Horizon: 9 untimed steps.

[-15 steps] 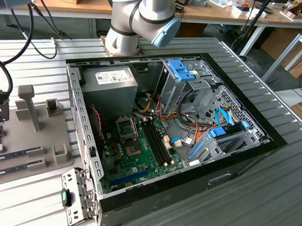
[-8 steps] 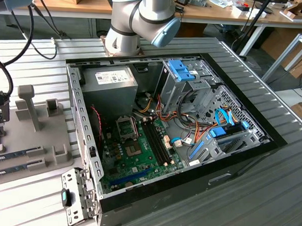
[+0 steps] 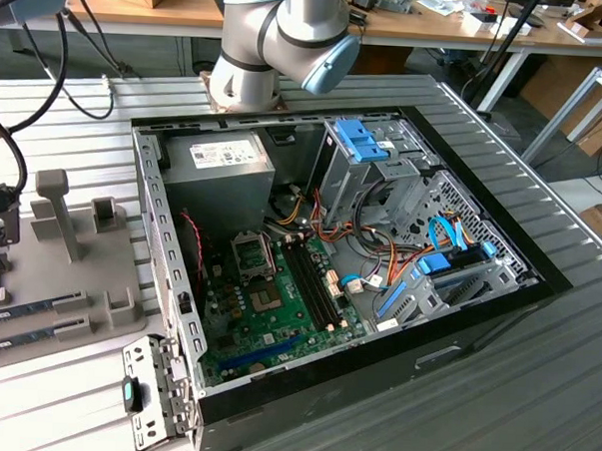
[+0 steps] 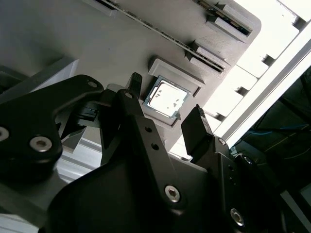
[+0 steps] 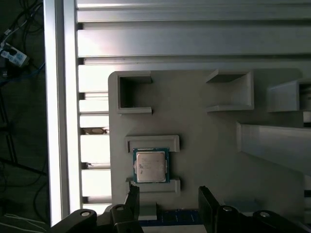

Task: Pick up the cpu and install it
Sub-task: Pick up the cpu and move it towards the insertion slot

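At the exterior view's left, a grey fixture plate lies on the ribbed metal table. Two memory sticks lie side by side in long slots of this plate. In both wrist views the plate carries a shallow seat formed by two raised brackets. One cpu lies flat in that seat, metal top upward, its green rim visible all round. The first wrist view also shows three open-sided pockets on the plate, apart from the seat.

The gripper hangs over the seat. Its two black fingers stand apart, with nothing clamped between them. In the first wrist view the fingertips sit just short of the cpu. In the second wrist view they flank it, one on each side. Contact with the chip cannot be confirmed.

At the centre of the exterior view, one open computer case lies on its side. It contains:
- one grey power-supply box at the far end
- one green motherboard on the floor of the case
- one metal-framed socket on that board
- one blue drive bracket toward the exterior view's right

The arm stands behind the case.
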Each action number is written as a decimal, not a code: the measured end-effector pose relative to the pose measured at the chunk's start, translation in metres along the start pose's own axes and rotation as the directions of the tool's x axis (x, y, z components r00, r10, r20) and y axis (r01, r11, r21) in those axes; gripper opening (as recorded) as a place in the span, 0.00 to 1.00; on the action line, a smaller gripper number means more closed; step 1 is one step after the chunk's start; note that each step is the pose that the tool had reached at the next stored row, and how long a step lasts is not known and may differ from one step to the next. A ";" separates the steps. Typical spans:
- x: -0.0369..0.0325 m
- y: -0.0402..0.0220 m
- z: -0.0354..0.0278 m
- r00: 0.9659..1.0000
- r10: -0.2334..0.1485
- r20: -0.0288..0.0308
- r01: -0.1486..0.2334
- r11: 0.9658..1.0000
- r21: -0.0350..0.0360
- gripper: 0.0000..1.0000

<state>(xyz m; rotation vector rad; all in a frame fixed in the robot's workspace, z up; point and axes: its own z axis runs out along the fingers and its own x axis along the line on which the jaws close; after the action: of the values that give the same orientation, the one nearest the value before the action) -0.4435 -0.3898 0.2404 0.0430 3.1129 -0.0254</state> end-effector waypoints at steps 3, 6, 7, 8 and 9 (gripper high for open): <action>0.0000 0.0000 0.0011 1.000 0.000 0.000 0.000 1.000 0.000 0.60; 0.0001 0.0000 0.0019 1.000 0.000 0.000 0.000 1.000 0.000 0.60; 0.0001 0.0000 0.0027 1.000 0.000 0.000 0.000 1.000 0.000 0.60; 0.0001 0.0000 0.0030 1.000 0.000 0.000 0.000 1.000 0.000 0.60; 0.0001 0.0000 0.0032 1.000 0.000 0.000 0.000 1.000 0.000 0.60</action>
<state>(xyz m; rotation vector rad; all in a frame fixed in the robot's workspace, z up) -0.4434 -0.3898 0.2372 0.0430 3.1129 -0.0254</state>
